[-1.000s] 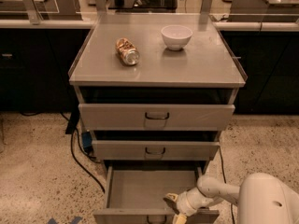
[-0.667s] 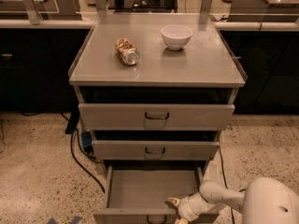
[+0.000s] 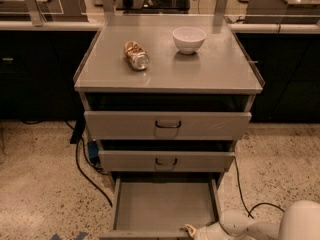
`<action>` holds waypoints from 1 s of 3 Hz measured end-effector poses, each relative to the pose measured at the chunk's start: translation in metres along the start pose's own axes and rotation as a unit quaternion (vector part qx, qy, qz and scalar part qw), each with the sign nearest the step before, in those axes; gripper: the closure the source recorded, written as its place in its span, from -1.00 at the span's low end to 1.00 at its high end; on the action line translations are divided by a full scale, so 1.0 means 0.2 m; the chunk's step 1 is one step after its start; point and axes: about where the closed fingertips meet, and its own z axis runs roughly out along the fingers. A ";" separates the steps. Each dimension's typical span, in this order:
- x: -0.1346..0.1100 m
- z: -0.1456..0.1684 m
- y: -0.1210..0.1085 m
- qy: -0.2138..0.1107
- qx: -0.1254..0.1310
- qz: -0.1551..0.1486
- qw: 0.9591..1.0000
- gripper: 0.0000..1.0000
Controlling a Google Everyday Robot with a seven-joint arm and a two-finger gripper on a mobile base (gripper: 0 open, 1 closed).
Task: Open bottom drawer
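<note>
Low before the grey metal cabinet (image 3: 165,74), the robot's jaws sit at the front lip of the grey metal bottom drawer (image 3: 165,204), open wide just behind them, seemingly to haul it out; their grip cannot be told

light: dim, warm, overhead | worktop (image 3: 210,69): soft sheen, dark shadow beneath | end effector (image 3: 191,230): dim, at bottom drawer (image 3: 165,206) front edge
</note>
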 end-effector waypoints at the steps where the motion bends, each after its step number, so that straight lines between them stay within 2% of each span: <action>1: 0.00 0.00 0.00 0.000 0.000 0.000 1.000 -1.00; 3: -0.01 0.00 0.01 -0.004 -0.004 0.008 1.000 -1.00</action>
